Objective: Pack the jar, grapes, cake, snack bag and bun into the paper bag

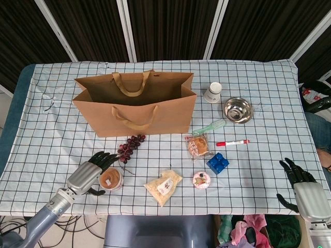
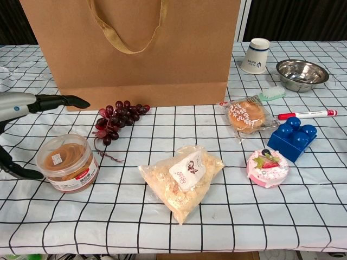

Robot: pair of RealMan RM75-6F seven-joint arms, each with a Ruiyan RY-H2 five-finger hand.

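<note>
At the lower left of the head view the left hand (image 1: 92, 173) hovers with fingers spread around the upright jar (image 1: 110, 178), gripping nothing, while the grapes (image 1: 129, 146) run diagonally up toward the open paper bag (image 1: 135, 111) standing at upper centre. The snack bag (image 1: 163, 187) lies slantwise at bottom centre on the checked tablecloth (image 1: 269, 108) before dark wall panels, with the cake (image 1: 201, 180) and wrapped bun (image 1: 198, 145) right of it. At the lower right the right hand (image 1: 302, 185) rests open, its arm cut off by the frame edge
</note>
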